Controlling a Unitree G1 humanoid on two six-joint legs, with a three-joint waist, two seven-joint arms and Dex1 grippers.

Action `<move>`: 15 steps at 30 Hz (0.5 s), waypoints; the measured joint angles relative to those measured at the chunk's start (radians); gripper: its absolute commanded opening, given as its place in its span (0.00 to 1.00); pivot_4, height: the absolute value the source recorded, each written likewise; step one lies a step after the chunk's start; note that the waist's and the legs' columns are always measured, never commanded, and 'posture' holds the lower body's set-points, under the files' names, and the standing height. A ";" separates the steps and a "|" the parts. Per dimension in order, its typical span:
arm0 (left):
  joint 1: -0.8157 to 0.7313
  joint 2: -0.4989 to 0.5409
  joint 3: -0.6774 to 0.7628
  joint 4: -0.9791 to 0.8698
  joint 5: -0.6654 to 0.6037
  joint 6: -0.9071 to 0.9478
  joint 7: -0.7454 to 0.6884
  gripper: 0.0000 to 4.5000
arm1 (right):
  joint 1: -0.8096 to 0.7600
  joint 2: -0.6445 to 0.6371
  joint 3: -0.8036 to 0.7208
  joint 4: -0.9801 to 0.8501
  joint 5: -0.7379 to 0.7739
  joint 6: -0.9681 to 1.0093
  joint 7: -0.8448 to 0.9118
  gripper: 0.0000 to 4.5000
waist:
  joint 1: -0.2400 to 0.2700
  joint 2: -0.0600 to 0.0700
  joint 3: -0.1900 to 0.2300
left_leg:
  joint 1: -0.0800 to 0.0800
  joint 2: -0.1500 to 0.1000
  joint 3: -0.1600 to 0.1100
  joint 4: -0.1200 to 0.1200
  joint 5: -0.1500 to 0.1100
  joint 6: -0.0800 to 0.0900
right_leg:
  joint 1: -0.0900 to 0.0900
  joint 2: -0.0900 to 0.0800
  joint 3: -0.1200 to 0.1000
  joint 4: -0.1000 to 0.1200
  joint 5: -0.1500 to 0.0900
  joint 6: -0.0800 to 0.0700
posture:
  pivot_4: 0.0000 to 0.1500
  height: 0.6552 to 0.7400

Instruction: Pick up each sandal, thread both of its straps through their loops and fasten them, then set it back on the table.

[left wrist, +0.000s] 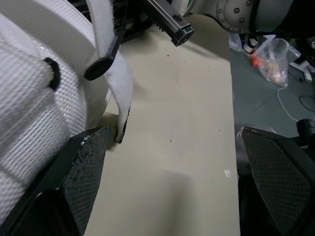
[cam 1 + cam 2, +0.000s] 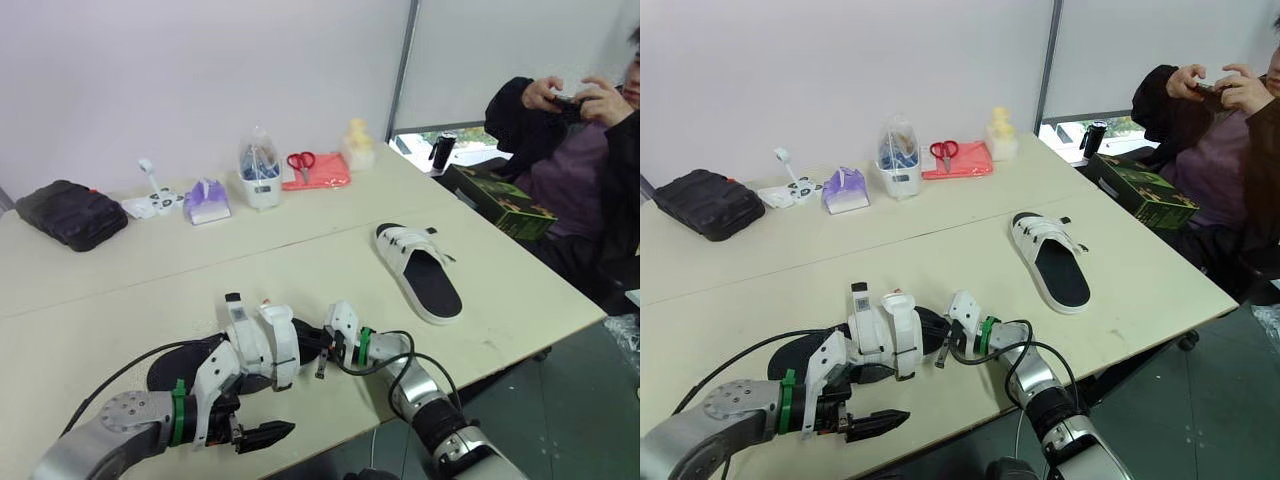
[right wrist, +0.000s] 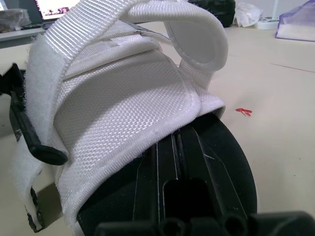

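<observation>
Left hand [image 1: 174, 142] open, just beside the near sandal [image 2: 272, 342]; right hand [image 2: 325, 352] at it, grip unclear.

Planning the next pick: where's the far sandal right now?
In the eye views, the far sandal lies on the table, right of centre, near the green box.

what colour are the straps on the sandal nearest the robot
The straps are white woven fabric, over a black sole; clearest in the right wrist view.
</observation>
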 measured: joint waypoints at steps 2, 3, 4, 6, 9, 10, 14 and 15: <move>-0.019 -0.017 -0.022 0.013 0.009 -0.003 0.000 0.99 | 0.005 -0.003 0.000 -0.004 0.000 0.000 -0.005 0.00 | 0.002 0.000 0.000 | 0.000 0.000 0.000 0.000 -0.001 0.001 | 0.000 -0.001 0.000 0.000 -0.001 0.001 | 1.00 1.00; -0.029 -0.027 -0.035 0.016 0.014 -0.003 0.002 0.99 | 0.005 -0.004 0.000 -0.005 0.000 0.000 -0.006 0.00 | 0.002 0.000 0.000 | 0.001 0.000 0.000 0.000 -0.001 0.001 | 0.000 -0.001 0.000 0.000 -0.001 0.000 | 1.00 1.00; -0.042 -0.039 -0.048 0.021 0.019 -0.003 0.002 0.99 | 0.005 -0.004 0.000 -0.005 0.000 0.000 -0.007 0.00 | 0.002 0.000 0.000 | 0.001 -0.001 0.000 0.001 -0.001 0.001 | 0.000 -0.001 0.000 0.000 -0.001 0.000 | 1.00 1.00; -0.059 -0.045 -0.069 0.023 0.028 -0.008 0.001 0.94 | 0.005 -0.004 0.000 -0.005 0.000 0.000 -0.007 0.00 | 0.002 0.000 0.000 | 0.001 -0.001 0.000 0.001 -0.001 0.001 | 0.000 -0.001 0.000 0.000 -0.001 0.000 | 1.00 1.00; -0.073 -0.050 -0.081 0.045 0.059 -0.039 -0.001 0.70 | 0.005 -0.003 0.000 -0.004 0.000 0.000 -0.008 0.00 | 0.002 0.000 0.000 | 0.001 -0.001 0.000 0.001 -0.001 0.001 | 0.000 -0.001 0.000 0.000 -0.001 0.001 | 1.00 1.00; -0.076 -0.053 -0.085 0.062 0.075 -0.054 0.001 0.57 | 0.005 -0.003 0.000 -0.004 0.000 0.000 -0.008 0.00 | 0.002 0.000 0.000 | 0.001 -0.001 0.000 0.001 -0.001 0.001 | 0.000 -0.001 0.000 0.000 -0.001 0.001 | 1.00 1.00; -0.072 -0.071 -0.092 0.088 0.091 -0.069 0.001 0.10 | 0.005 -0.004 0.000 -0.004 0.000 0.000 -0.009 0.00 | 0.002 0.000 -0.001 | 0.000 -0.001 0.001 0.001 -0.001 0.001 | 0.001 -0.001 0.000 0.001 -0.001 0.001 | 1.00 1.00; -0.068 -0.071 -0.091 0.085 0.083 -0.065 -0.002 0.02 | 0.005 -0.004 0.000 -0.004 0.000 0.000 -0.009 0.00 | 0.002 0.000 -0.001 | 0.000 -0.001 0.001 0.001 -0.001 0.001 | 0.001 -0.001 0.000 0.001 -0.001 0.001 | 1.00 1.00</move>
